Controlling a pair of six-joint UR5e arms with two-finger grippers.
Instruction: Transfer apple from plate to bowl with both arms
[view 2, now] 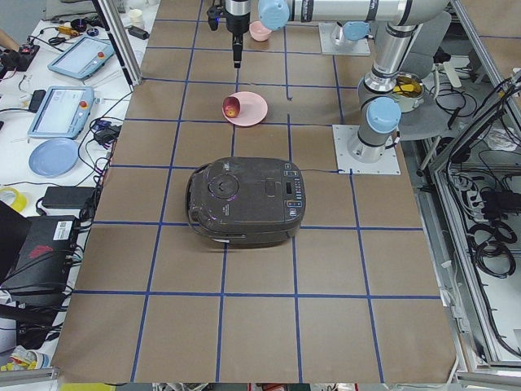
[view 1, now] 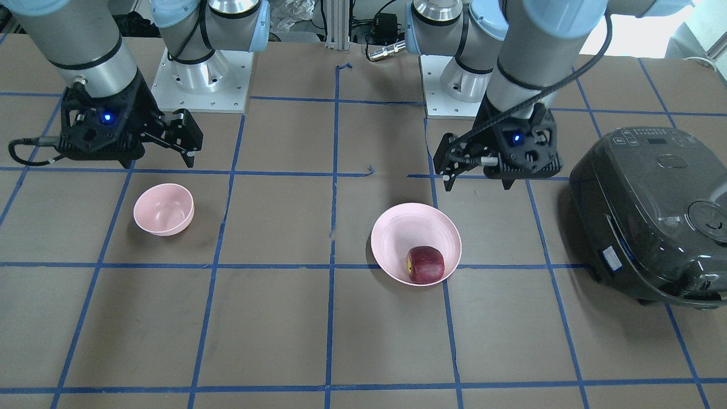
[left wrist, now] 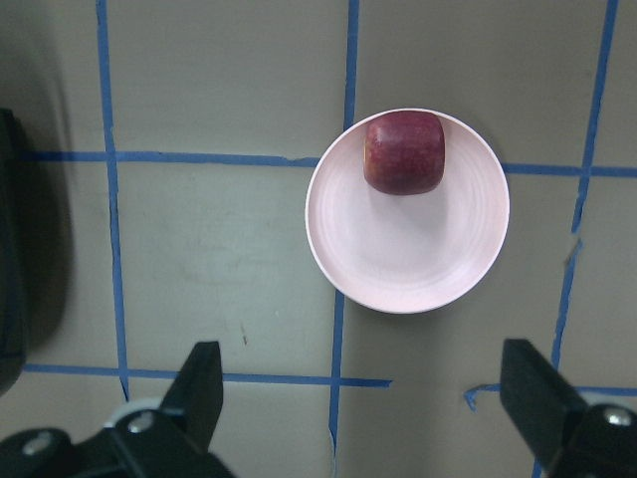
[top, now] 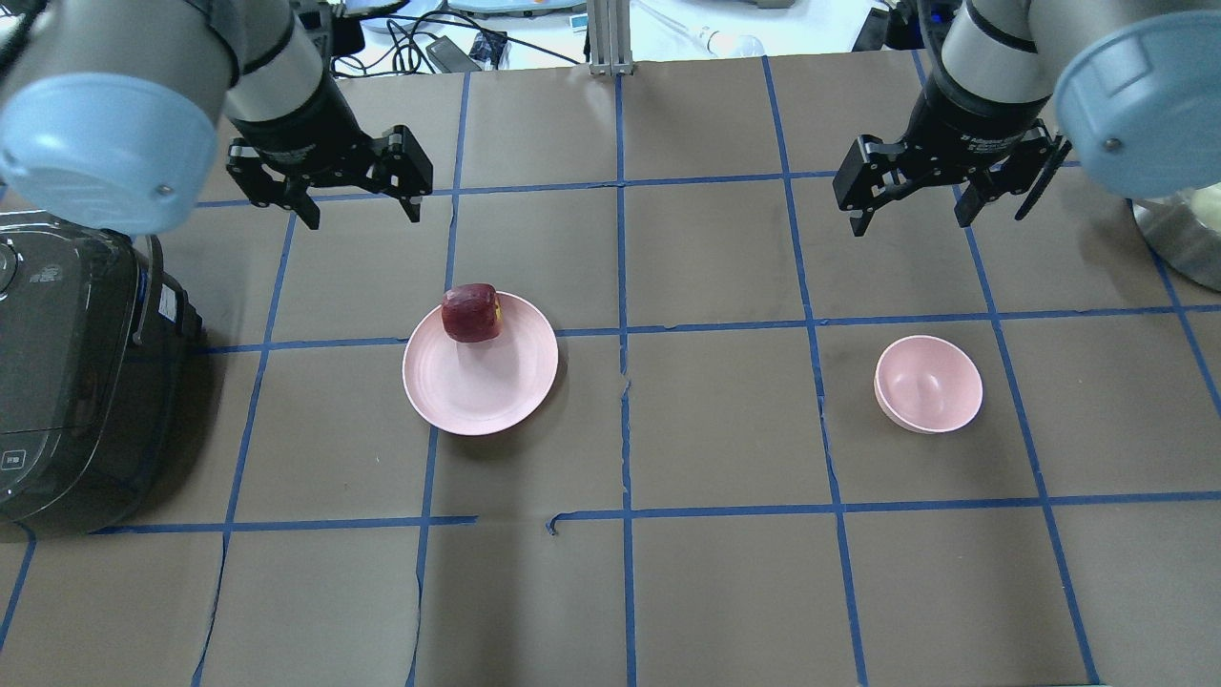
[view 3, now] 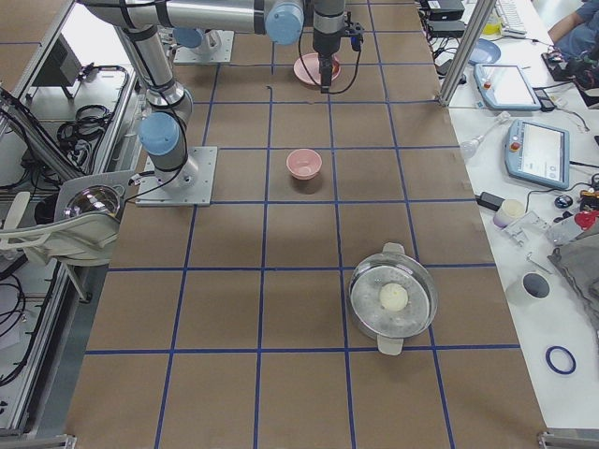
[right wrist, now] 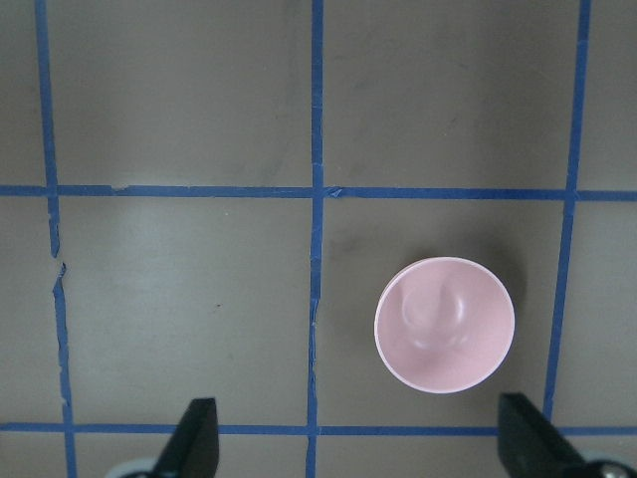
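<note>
The dark red apple (top: 470, 312) lies on the far rim of the wide pale pink plate (top: 482, 382), left of centre; in the front-facing view the apple (view 1: 425, 264) sits at the plate's (view 1: 409, 233) near edge. The small deep pink bowl (top: 928, 384) stands empty on the right. My left gripper (top: 362, 212) is open and empty, raised beyond the plate; its wrist view shows the apple (left wrist: 403, 152) and the plate (left wrist: 398, 249) ahead of the spread fingers (left wrist: 199, 383). My right gripper (top: 911, 221) is open and empty, raised beyond the bowl (right wrist: 444, 325).
A dark rice cooker (top: 67, 372) stands at the table's left end, close to the plate's side. A metal pot (view 3: 393, 297) with a pale round thing inside stands at the right end. Blue tape lines grid the brown table.
</note>
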